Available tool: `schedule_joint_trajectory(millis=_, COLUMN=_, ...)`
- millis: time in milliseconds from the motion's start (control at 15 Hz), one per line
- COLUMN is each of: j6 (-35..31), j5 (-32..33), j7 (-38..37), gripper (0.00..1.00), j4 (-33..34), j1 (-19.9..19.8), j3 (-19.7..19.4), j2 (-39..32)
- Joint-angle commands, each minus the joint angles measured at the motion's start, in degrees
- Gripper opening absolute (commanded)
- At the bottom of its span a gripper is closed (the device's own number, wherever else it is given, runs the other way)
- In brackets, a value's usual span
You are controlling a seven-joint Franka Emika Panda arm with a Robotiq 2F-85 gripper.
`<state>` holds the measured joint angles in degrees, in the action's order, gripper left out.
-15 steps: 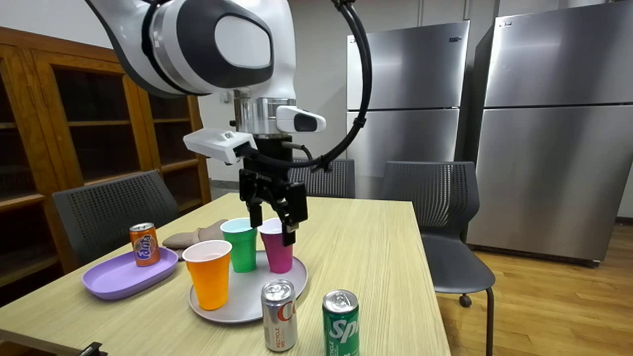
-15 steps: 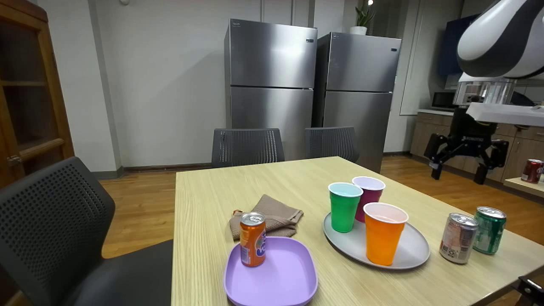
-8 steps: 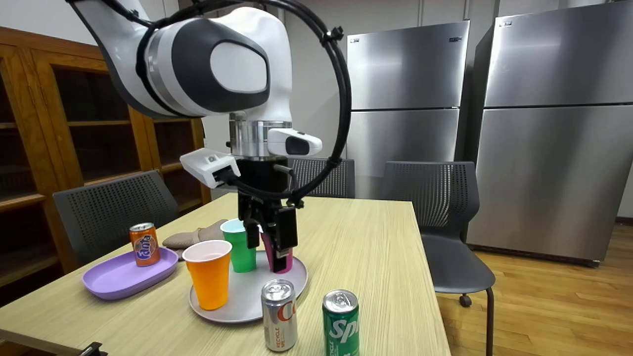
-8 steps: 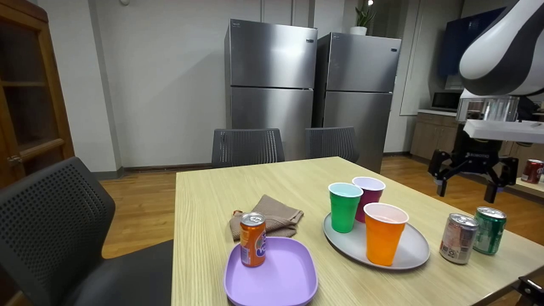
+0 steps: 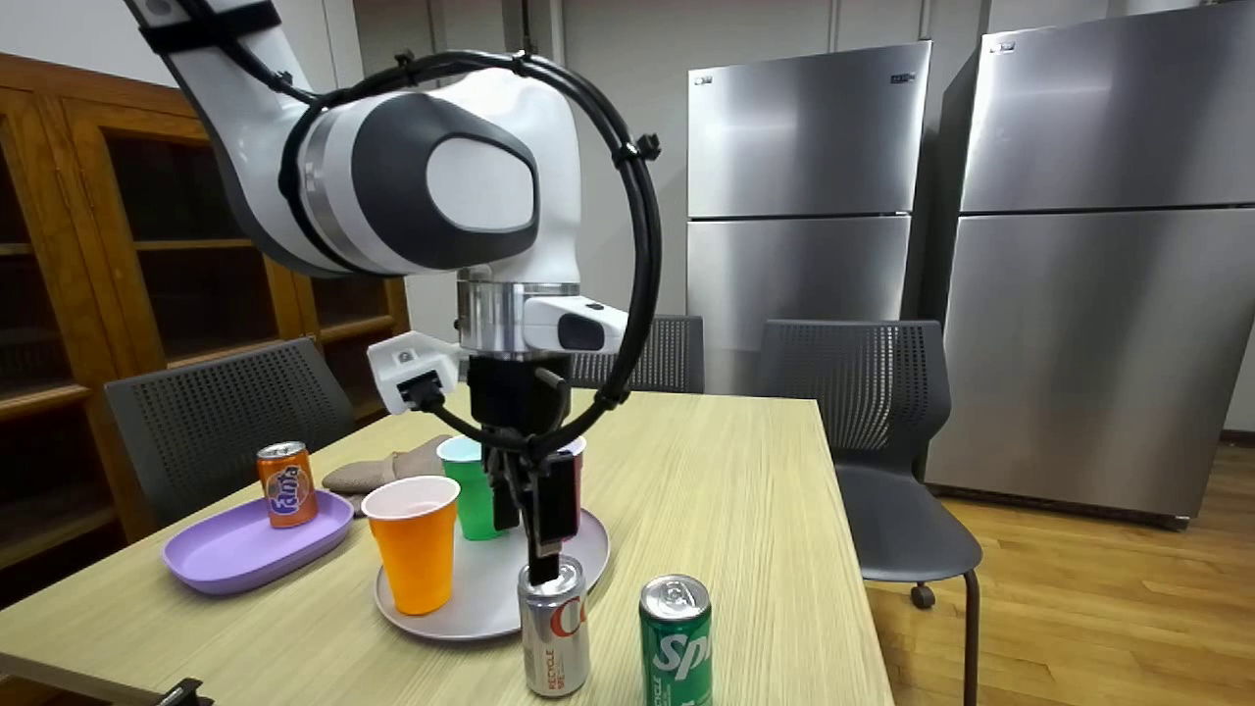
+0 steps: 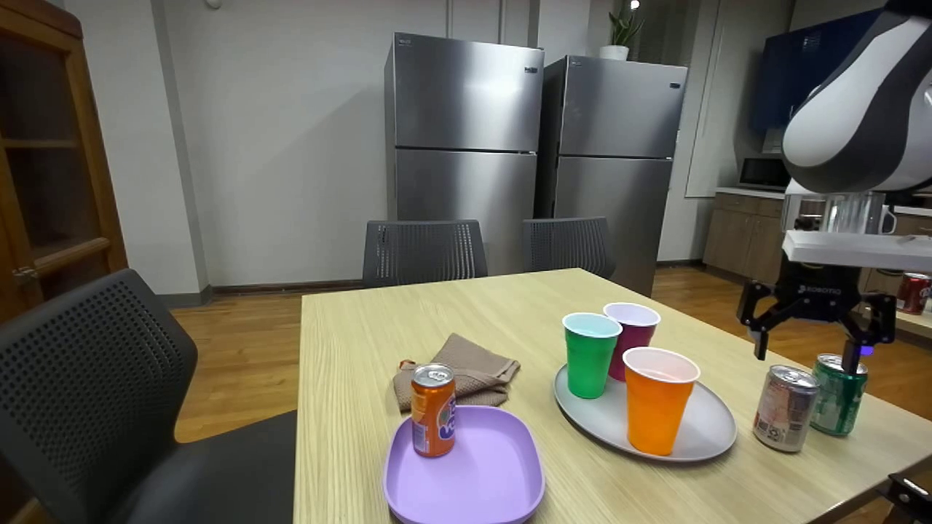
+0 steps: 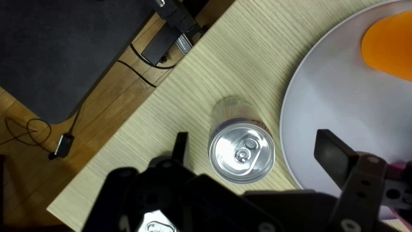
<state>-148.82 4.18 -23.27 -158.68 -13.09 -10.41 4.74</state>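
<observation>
Over the last second the gripper (image 6: 806, 356) has come down — from higher up to just over the silver Coke can (image 7: 242, 153). That makes this can the nearest thing to it, framed between the two fingers (image 7: 333, 158) in the wrist view; they are spread wide and grip nothing. The can stands upright on the table (image 5: 706, 471), just beside the rim of the grey plate (image 5: 490, 588); whether a fingertip brushes its lid I cannot tell. On the side away from the plate, near the Coke, stands the green Sprite can (image 5: 677, 647).

The plate bears three upright plastic cups: the orange cup (image 5: 417, 554), the green cup (image 6: 591, 360) and the magenta cup (image 6: 637, 338). Well apart from these, a Fanta can (image 6: 433, 415) stands on a lilac tray (image 6: 495, 466), with a folded brown cloth (image 6: 473, 367) just beside it.

Beyond the pale wood-grain tabletop are dark grey chairs (image 6: 422, 251), a glass-fronted wooden cabinet (image 5: 196, 235) and two stainless-steel refrigerators (image 5: 1088, 294) — a potted plant (image 6: 615, 51) appears atop one.
</observation>
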Motion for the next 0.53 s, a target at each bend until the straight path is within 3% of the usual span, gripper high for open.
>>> schedule_joint_trajectory(millis=0, j6=-1.1, j5=2.8, j7=-4.4, gripper=1.00, j4=-0.2, j1=-1.1, j3=0.0, j2=-1.5)
schedule_joint_trajectory(millis=467, j6=-3.0, j5=-0.2, j7=-6.1, gripper=1.00, j4=1.6, j1=-0.4, j3=-1.6, j2=-6.4)
